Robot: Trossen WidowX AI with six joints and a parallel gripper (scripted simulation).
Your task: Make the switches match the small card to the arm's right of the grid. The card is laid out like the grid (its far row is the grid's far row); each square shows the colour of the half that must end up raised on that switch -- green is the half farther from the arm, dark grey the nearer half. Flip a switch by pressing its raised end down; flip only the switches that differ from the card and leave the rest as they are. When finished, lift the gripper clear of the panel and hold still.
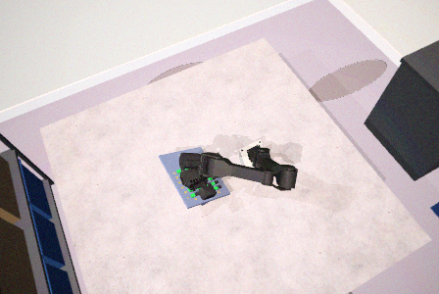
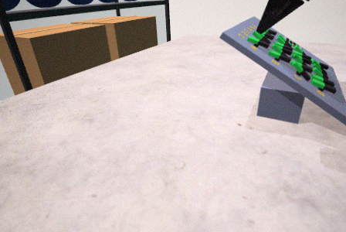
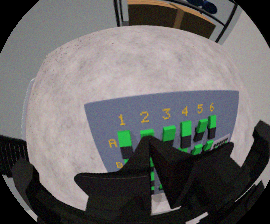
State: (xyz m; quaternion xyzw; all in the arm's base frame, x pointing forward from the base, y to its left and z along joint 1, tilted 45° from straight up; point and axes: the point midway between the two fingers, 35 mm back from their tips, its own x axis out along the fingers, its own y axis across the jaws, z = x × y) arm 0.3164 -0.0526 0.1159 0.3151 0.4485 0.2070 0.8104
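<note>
The tilted blue-grey panel (image 1: 169, 160) (image 2: 234, 34) (image 3: 99, 116) carries rows of green and dark switches. My gripper (image 2: 259, 31) (image 3: 147, 139) is shut and empty, its tips at the green half of switch A2 (image 3: 147, 133), in the far row; I cannot tell whether they touch it. Switches A1 (image 3: 124, 138), A4 (image 3: 186, 128), A5 (image 3: 202, 125) and A6 (image 3: 212, 121) show green far halves and dark near halves. A3 (image 3: 169, 133) shows mainly green. The fingers hide much of the nearer rows. The small card (image 3: 221, 143) is partly visible at the panel's right; its squares are too small to read.
A block-shaped support (image 2: 279, 104) holds the panel up from the pale table (image 1: 122, 239). A shelf rack with brown boxes (image 2: 73, 55) stands beyond the table. A dark cabinet (image 1: 409, 117) is at the right in the top view.
</note>
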